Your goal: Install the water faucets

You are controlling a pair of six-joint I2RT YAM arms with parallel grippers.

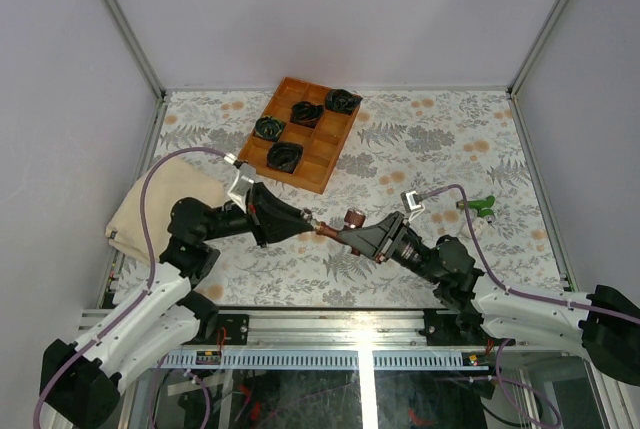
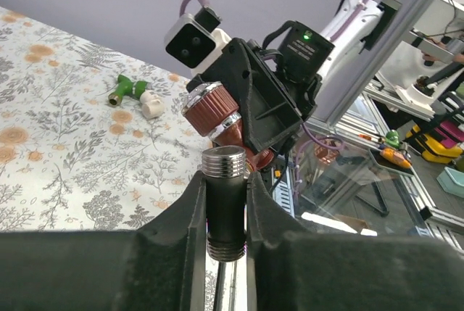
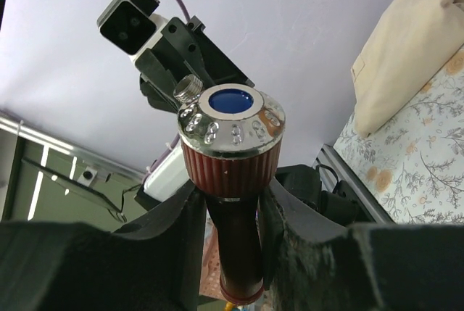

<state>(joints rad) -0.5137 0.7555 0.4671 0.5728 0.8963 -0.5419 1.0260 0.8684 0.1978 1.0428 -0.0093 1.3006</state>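
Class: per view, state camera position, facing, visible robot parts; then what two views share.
Top external: above, behind both arms, facing down at the table; both show.
Left wrist: on the left hand, facing the right hand; own fingers clamp a black pipe.
Right wrist: on the right hand, facing the left hand; own fingers clamp the red-brown faucet.
Shared: top and left wrist show the green faucet.

Left arm (image 1: 150,311) and right arm (image 1: 530,309) are both wearing glossy white shells down low, going black toward the wrists. A mauve cable (image 1: 146,194) is looping off the left one; a second mauve cable (image 2: 191,1) is curling behind the right wrist's white camera block (image 2: 190,39). A green light (image 2: 305,35) is glowing on its black housing. The left gripper (image 2: 225,191) is showing matte black, blocky fingers (image 2: 174,242).
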